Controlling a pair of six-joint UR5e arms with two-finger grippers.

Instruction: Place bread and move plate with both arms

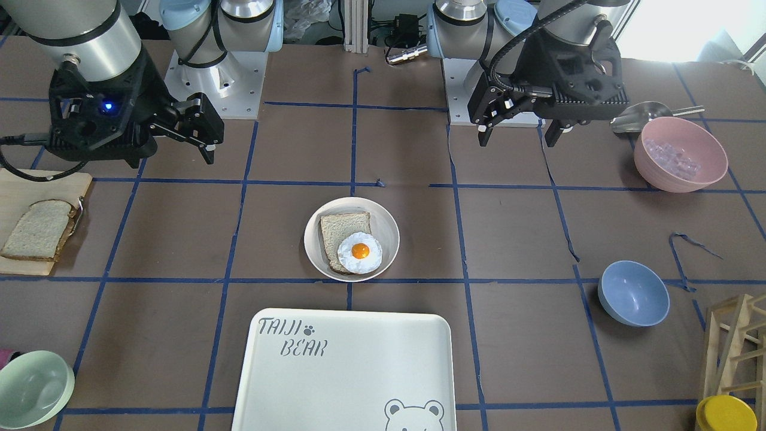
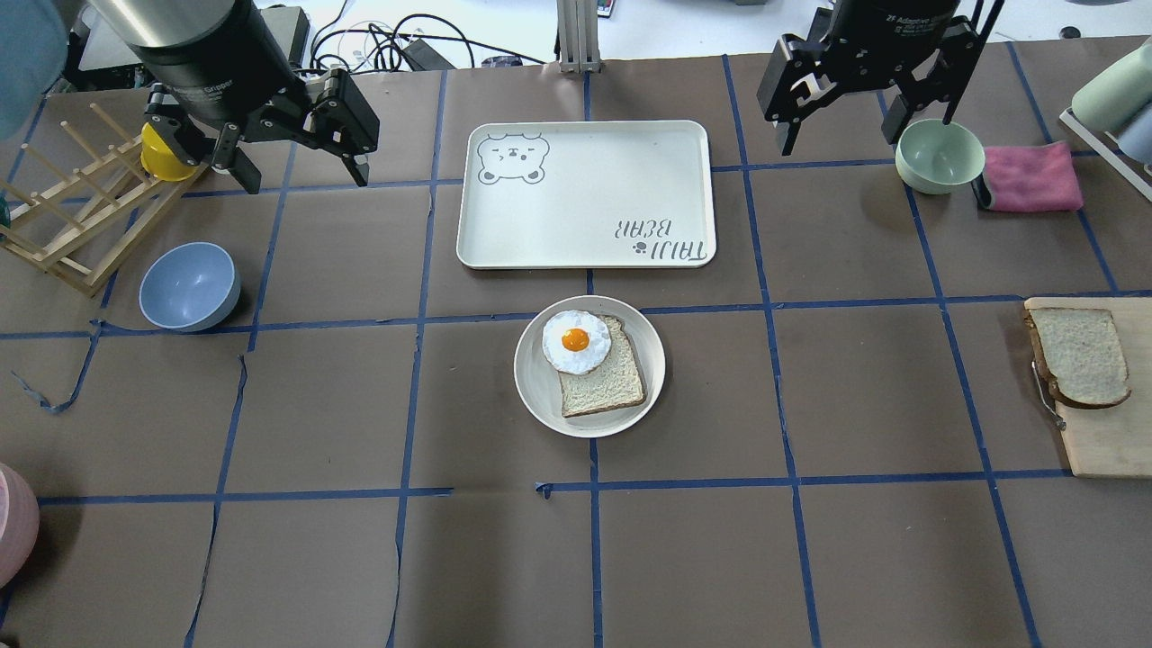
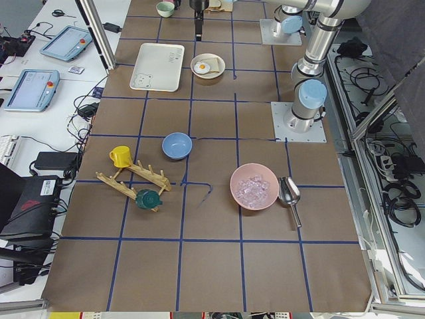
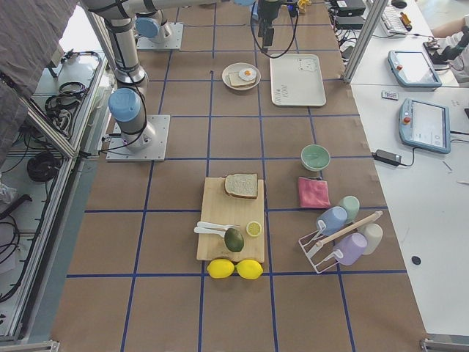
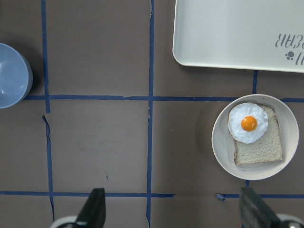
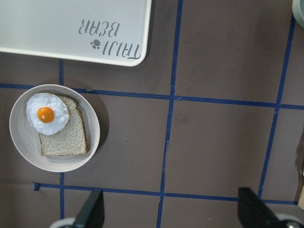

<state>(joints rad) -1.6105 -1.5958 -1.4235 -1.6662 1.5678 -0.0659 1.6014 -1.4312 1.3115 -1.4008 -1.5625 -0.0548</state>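
**Bread (image 2: 1078, 355) lying on the right gripper's (image 2: 841, 126) side**

The bread is lying flat on the cutting board (image 2: 1098, 441) at far right, rightward of that gripper and nearer the robot. The gripper is hanging spread and empty. The left gripper (image 2: 301, 162), likewise spread, is hovering far left. Both wrist views are showing the central plate (image 2: 531, 378), not the bread.

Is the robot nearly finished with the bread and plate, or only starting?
Only starting. Nothing looks done: the bread lies on the wooden board, far from the plate with the egg slice. In hand: nothing; the left pincer and right pincer hang open, empty. Left: place the bread, then move the plate with both pincers.
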